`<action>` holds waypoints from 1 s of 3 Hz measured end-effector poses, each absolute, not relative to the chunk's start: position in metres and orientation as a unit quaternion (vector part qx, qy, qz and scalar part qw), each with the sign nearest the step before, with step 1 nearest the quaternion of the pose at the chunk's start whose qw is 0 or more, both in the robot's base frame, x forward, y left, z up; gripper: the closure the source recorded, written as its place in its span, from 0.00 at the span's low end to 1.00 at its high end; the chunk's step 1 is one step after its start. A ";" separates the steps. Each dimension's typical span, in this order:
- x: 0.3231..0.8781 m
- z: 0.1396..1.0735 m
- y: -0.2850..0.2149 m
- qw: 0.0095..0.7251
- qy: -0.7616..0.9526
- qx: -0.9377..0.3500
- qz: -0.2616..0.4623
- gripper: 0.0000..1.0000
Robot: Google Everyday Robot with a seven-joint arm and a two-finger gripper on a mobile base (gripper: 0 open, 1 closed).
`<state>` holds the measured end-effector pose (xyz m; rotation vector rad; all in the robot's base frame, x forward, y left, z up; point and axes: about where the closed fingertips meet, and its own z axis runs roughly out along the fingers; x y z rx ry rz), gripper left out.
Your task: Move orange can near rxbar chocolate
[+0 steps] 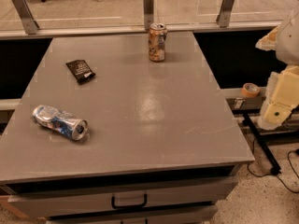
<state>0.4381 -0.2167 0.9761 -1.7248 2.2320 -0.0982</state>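
Observation:
The orange can (157,42) stands upright at the far edge of the grey table (154,125), with a mottled orange-brown and cream label and a silver top. The rxbar chocolate (80,71), a small flat black wrapper with white print, lies on the left part of the table, well apart from the can. My gripper (276,107) hangs at the right edge of the view, beside the table's right side and off its surface, far from both things. It holds nothing that I can see.
A crushed silver-blue can (60,122) lies on its side near the table's front left. A glass barrier with metal posts (148,7) runs behind the table. A tape roll (251,89) sits on a ledge at the right. Drawers (129,200) are below the front edge.

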 end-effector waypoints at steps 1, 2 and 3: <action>0.438 0.976 -0.217 0.159 0.781 -0.603 -0.034 0.00; 0.465 0.976 -0.219 0.189 0.782 -0.593 -0.006 0.00; 0.522 0.979 -0.216 0.245 0.772 -0.586 0.030 0.00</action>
